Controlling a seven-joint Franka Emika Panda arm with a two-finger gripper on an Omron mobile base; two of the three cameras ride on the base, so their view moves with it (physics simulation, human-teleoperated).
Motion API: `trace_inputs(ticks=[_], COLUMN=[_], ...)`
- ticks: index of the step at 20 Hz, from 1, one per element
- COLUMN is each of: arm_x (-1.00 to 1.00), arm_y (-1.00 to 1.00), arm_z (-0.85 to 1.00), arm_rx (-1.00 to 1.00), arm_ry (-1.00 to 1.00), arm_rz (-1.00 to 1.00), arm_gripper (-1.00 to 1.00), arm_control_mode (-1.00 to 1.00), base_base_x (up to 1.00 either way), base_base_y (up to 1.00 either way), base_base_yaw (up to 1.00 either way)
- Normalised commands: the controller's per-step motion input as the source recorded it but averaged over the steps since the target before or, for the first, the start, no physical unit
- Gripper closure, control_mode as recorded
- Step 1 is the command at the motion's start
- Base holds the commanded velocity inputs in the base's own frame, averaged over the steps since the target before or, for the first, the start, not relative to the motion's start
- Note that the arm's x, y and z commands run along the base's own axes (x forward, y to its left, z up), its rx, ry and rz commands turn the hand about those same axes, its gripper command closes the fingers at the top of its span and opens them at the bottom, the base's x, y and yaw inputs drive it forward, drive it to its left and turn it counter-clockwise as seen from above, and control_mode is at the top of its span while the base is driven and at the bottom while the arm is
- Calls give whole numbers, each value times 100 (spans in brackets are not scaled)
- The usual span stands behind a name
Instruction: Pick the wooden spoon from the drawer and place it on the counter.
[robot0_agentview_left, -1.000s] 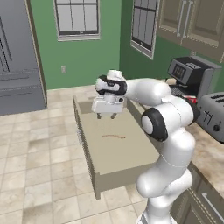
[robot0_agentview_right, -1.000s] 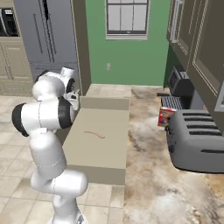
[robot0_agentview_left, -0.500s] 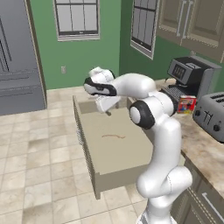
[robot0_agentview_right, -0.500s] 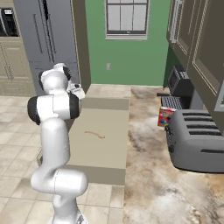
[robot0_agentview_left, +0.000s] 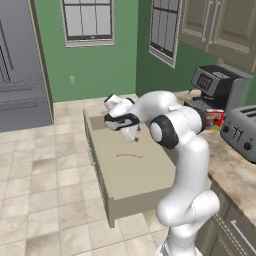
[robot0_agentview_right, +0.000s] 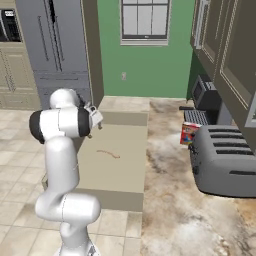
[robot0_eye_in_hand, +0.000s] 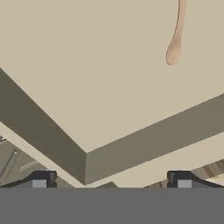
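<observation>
Starting nearest, the gripper (robot0_eye_in_hand: 109, 180) is seen spread wide and empty above the drawer (robot0_agentview_left: 125, 172) corner. Toward one o'clock, the wooden spoon (robot0_eye_in_hand: 176, 35) lies flat; judged light, stiff, best pinched across its thin handle.

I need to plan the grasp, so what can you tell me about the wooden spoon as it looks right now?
The wooden spoon is slender and light brown, with a thin, slightly curved handle and a small oval bowl. It lies flat on the bare bottom of the open drawer, near the middle and away from the walls. Nothing else touches it.
</observation>
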Motion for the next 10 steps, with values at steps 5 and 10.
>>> trace_inputs(ticks=[5, 10], arm_x=[1, 27], arm_y=[-8, 20], arm_z=[-54, -40], arm_rx=[7, 3], arm_ry=[0, 0], arm_rz=[3, 0], arm_gripper=[-100, -100], arm_control_mode=[-100, -100], base_base_x=[0, 0], base_base_y=[0, 0], base_base_yaw=[0, 0])
